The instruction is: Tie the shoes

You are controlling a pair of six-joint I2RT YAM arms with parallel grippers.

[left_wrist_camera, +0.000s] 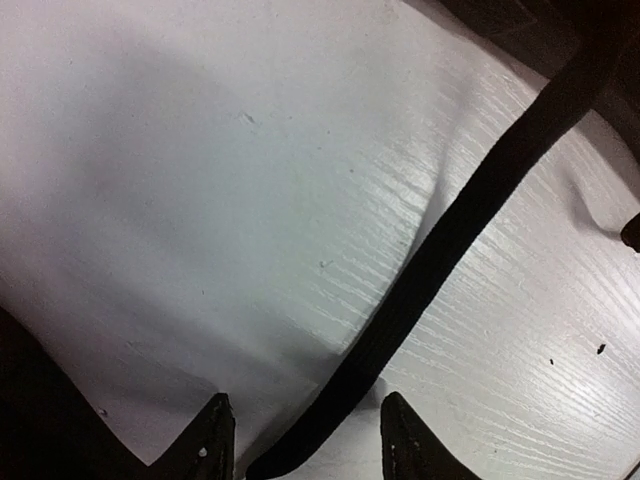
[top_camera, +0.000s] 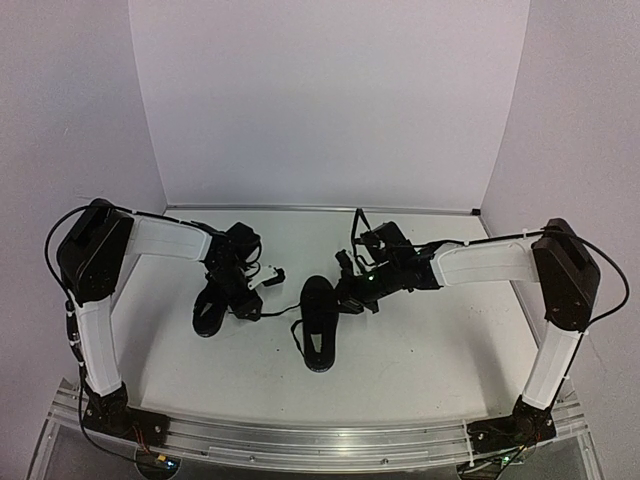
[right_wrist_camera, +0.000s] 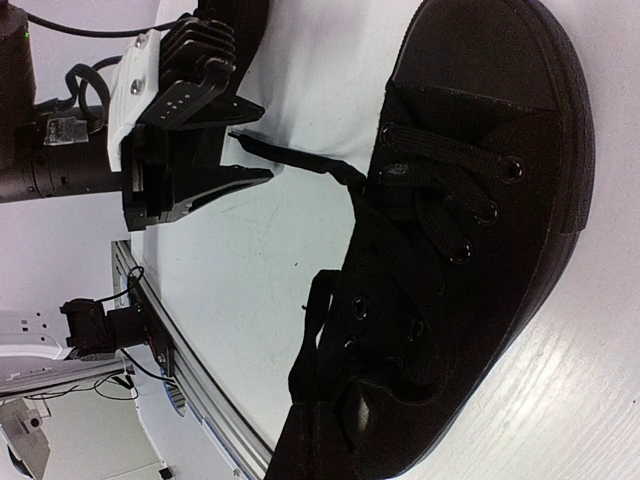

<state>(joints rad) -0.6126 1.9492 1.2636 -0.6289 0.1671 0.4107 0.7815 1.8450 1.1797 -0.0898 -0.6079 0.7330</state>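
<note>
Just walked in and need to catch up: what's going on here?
A robot is tying a black shoe. The left end effector is open, with a lace running loose between its fingers. The right end effector is shut, close beside the shoe. The shoe isn't tied yet.

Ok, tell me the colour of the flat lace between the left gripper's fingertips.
Black flat lace on white wood-grain tabletop; left wrist view shows it best.
</note>
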